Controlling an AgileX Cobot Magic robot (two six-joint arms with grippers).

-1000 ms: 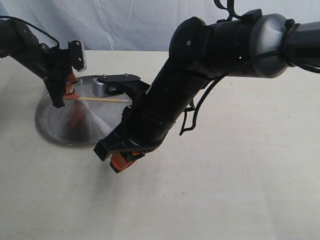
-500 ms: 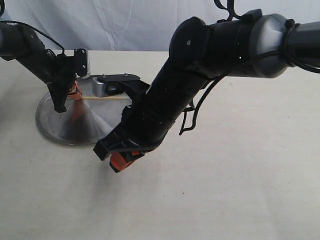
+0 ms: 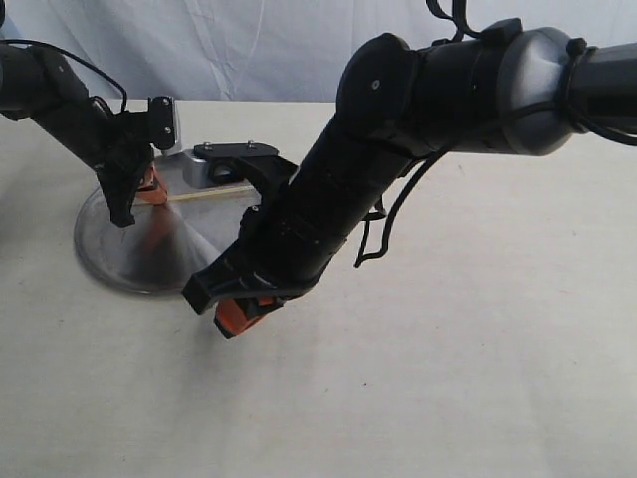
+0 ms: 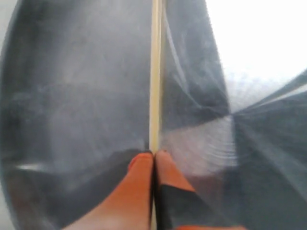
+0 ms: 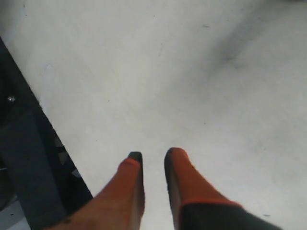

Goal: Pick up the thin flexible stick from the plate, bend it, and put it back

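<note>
Left pincer (image 4: 154,154) clamped on thin pale-yellow stick (image 4: 156,72), round silver metal plate (image 4: 72,96) beneath. I reckon pickup's underway; bending needs the far end held.

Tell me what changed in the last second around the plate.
The left gripper, jaws shut on the thin flexible stick, carried it slightly rightward in the exterior view, tilting its far end up. The right gripper barely moved, holding nothing. The plate stayed put.
</note>
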